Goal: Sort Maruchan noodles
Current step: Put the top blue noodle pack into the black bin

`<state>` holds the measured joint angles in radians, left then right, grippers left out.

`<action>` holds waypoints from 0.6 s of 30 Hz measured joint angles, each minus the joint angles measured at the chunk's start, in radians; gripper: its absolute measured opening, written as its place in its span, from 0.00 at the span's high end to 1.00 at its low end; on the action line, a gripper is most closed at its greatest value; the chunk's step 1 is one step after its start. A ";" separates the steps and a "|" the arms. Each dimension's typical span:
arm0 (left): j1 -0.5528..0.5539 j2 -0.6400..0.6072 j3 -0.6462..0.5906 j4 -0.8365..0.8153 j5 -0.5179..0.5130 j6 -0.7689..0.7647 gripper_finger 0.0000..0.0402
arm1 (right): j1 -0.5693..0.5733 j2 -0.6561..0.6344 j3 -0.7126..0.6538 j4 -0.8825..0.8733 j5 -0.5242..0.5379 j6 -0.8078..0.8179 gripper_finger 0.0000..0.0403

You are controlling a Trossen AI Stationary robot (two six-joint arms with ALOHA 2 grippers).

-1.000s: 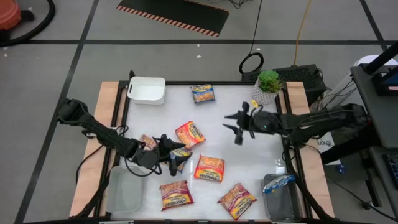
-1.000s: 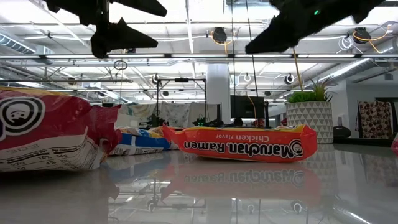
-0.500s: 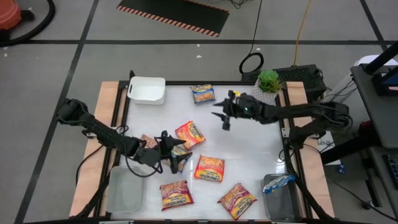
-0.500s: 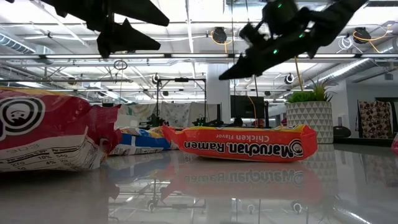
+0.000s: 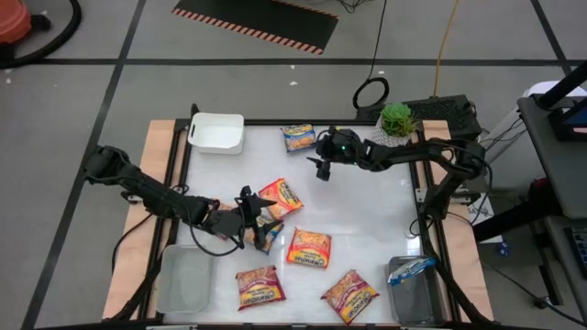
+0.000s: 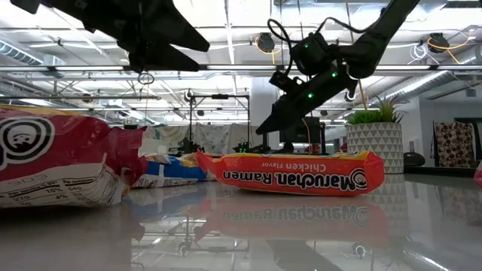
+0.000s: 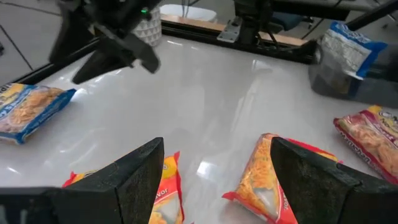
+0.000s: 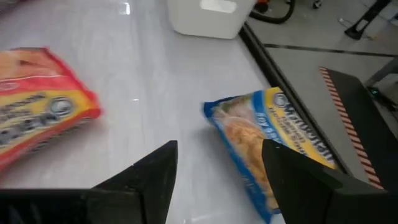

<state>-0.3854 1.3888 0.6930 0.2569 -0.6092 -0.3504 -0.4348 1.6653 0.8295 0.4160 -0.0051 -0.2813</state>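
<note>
White rectangular bin [image 5: 216, 133] sits at the table's far left corner, open side up. Clear bin [image 5: 186, 282] at the near left corner; a second clear bin [image 5: 412, 291] at the near right corner. Small potted plant [image 5: 395, 120] in a white faceted pot at the far right corner (also seen in the low view [image 6: 374, 136]). White glossy tabletop [image 5: 367, 220], wood strips along both sides. Floor beyond: striped hazard mat [image 5: 257, 22].

Bright ceiling lights glare on the glossy table [image 6: 316, 233] (nearest packet blurred).
</note>
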 joint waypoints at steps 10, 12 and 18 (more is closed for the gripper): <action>0.019 0.000 0.000 0.000 0.010 0.141 0.26 | -0.072 0.019 0.025 -0.016 0.001 0.050 0.43; 0.034 0.000 0.000 0.000 0.010 0.159 0.26 | -0.086 0.019 0.025 -0.017 0.002 0.083 0.43; 0.083 0.000 0.000 0.000 0.035 0.215 0.26 | -0.117 0.019 0.025 -0.035 0.000 0.114 0.43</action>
<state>-0.3028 1.3888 0.6930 0.2573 -0.5741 -0.1351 -0.5513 1.6840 0.8547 0.3810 -0.0051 -0.1676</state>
